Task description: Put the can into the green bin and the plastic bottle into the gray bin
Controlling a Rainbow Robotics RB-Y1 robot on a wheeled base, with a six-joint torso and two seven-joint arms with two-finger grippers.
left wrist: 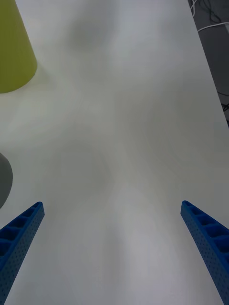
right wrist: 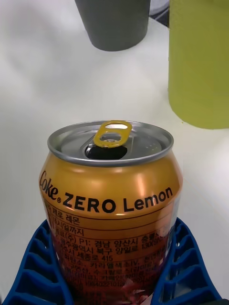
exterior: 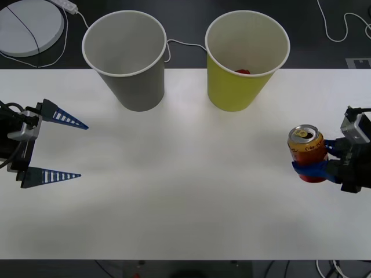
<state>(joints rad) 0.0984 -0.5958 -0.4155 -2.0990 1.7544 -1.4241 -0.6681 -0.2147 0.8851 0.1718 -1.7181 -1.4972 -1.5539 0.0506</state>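
The can (exterior: 306, 152) is clamped upright between the blue fingers of the right gripper (exterior: 313, 169) at the table's right edge. The green bin (exterior: 246, 61) is found ahead and inward, nearer than the gray bin (exterior: 126, 59). The left gripper (exterior: 61, 147) is held open, idle.

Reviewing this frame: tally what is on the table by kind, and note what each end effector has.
Bins: 2, the gray bin and the green bin, which has something red inside.
Cans: 1, the can, gripped by the right end effector.
Left end effector: open, holding nothing.
Total: 3 things.
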